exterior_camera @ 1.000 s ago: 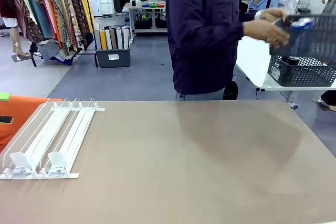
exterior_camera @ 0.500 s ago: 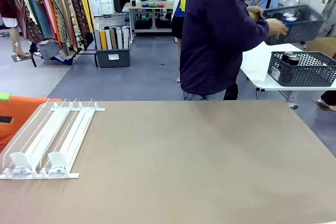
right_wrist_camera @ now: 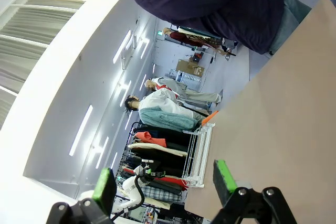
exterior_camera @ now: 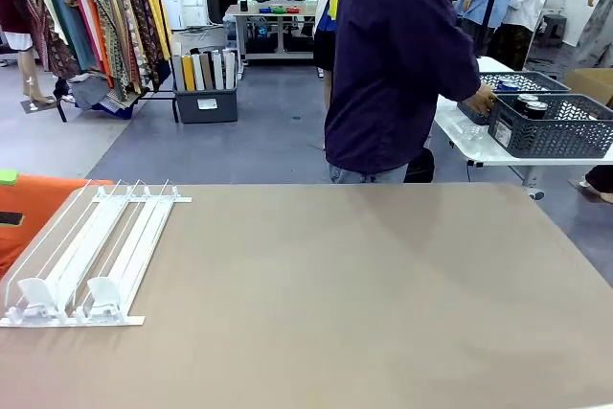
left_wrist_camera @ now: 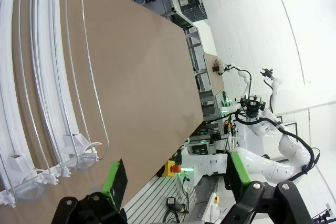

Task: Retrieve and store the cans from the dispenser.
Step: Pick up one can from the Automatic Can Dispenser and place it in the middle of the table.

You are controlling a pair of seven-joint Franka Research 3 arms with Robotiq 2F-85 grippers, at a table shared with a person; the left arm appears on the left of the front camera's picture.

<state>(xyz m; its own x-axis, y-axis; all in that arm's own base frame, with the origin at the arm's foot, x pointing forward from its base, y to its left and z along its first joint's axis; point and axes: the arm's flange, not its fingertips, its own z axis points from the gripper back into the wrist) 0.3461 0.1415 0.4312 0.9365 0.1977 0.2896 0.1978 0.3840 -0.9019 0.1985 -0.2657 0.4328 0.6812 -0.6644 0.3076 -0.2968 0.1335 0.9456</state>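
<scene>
The dispenser (exterior_camera: 91, 251) lies at the table's left edge, a clear sloped rack with white rails, its lanes holding nothing. It also runs along the left of the left wrist view as the dispenser (left_wrist_camera: 42, 77), and shows small and far off in the right wrist view as the dispenser (right_wrist_camera: 198, 153). Two cans (exterior_camera: 529, 104) with silver tops stand in a dark grey basket (exterior_camera: 565, 131) on a white side table beyond the far edge. My left gripper (left_wrist_camera: 176, 174) is open, nothing between its green pads. My right gripper (right_wrist_camera: 165, 180) is open too, hanging over the bare tabletop.
A person in a dark purple jacket (exterior_camera: 397, 64) stands at the far side, turned right, one hand (exterior_camera: 482, 100) on a second basket (exterior_camera: 508, 83) behind the first. An orange cloth (exterior_camera: 29, 213) lies left of the dispenser. The brown tabletop (exterior_camera: 364, 294) stretches bare to the right.
The person has lowered the basket held up at chest height onto the side table, behind the other basket. Neither gripper has moved.
</scene>
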